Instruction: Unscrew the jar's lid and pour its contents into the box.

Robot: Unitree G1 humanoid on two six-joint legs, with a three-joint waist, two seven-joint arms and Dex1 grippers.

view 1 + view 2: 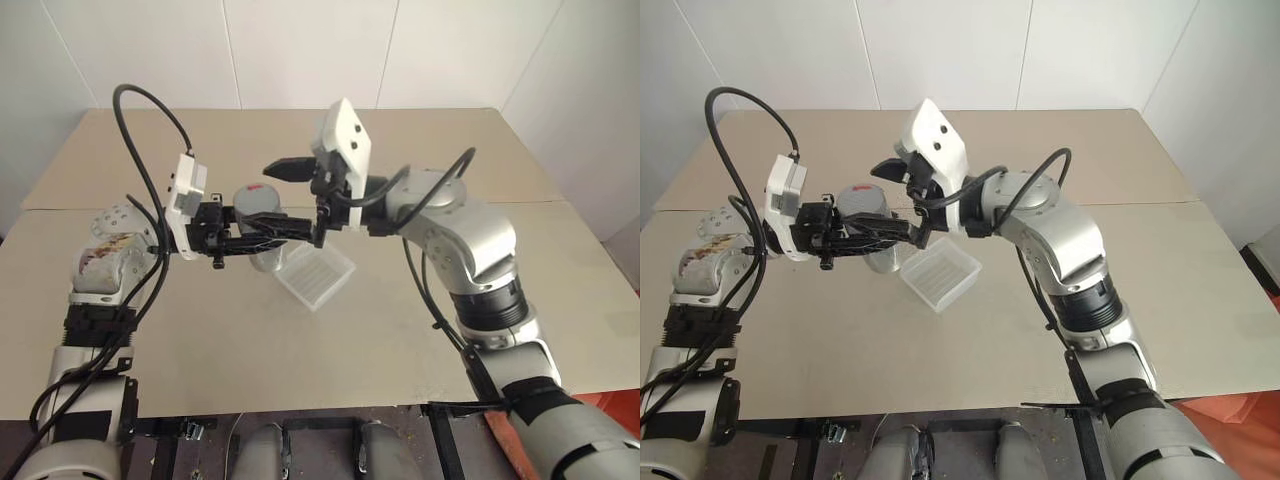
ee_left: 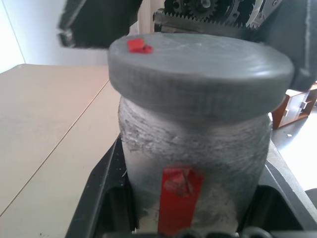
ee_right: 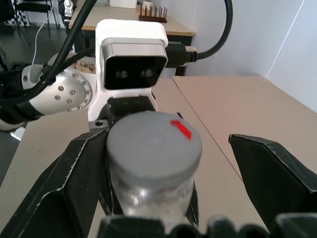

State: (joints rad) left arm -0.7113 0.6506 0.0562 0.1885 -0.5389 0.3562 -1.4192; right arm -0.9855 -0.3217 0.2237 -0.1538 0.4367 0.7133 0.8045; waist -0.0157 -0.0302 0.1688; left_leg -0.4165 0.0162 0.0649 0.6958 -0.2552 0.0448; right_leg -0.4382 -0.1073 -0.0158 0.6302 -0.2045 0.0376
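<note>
Left fingers point(image 1: 262, 232) grip jar point(image 2: 193, 163) firm. Right fingers point(image 3: 168, 163) spread wide around lid point(image 3: 154, 144) — centre, close squarely, then twist.

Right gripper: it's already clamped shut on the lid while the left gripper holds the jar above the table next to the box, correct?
Not quite. The right gripper is open, its fingers standing on either side of the lid with a gap showing in the right wrist view. The rest holds: the left gripper holds the jar above the table, next to the box.
</note>
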